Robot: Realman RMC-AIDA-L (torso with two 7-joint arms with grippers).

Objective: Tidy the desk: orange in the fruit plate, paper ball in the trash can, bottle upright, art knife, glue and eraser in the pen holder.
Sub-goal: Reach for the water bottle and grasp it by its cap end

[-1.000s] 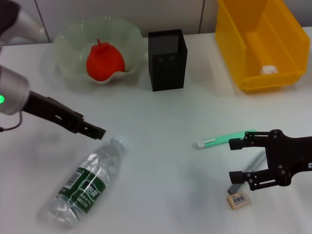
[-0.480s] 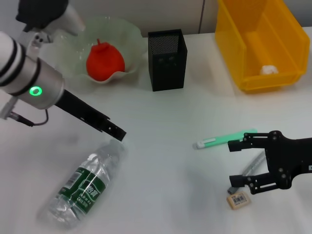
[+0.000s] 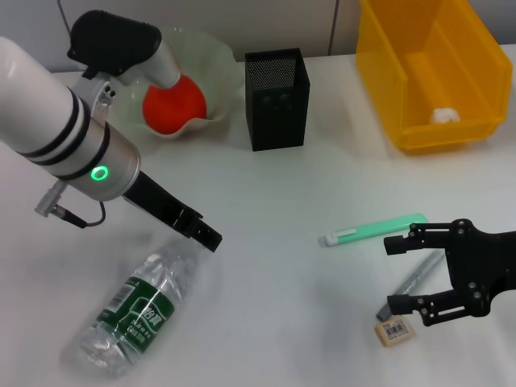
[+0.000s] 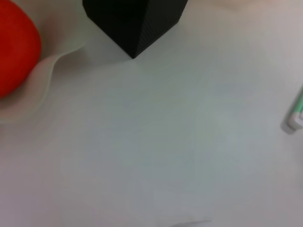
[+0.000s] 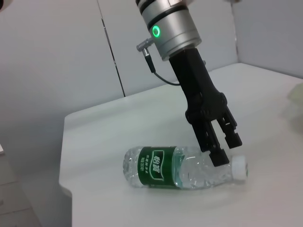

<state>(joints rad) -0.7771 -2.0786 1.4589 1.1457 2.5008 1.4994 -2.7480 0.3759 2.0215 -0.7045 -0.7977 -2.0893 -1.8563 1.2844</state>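
Down at the near left of the white table [image 3: 266,193], the bottle [image 3: 137,310] lies on its side, cap pointing inward, with open room all round it. Left gripper [image 5: 226,150] hangs right over its neck, fingers widely parted, holding nothing. Right gripper [image 3: 397,274] spreads wide beside the eraser [image 3: 393,331], a green art knife [image 3: 375,230] just beyond. Orange [image 3: 172,105] sits in the fruit plate [image 3: 211,56]; pen holder [image 3: 276,98] stands beside it.

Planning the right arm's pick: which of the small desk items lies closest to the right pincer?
The eraser, the beige block with a barcode sticker, just below the open right pincer. The green art knife lies farther off, toward the pen holder.
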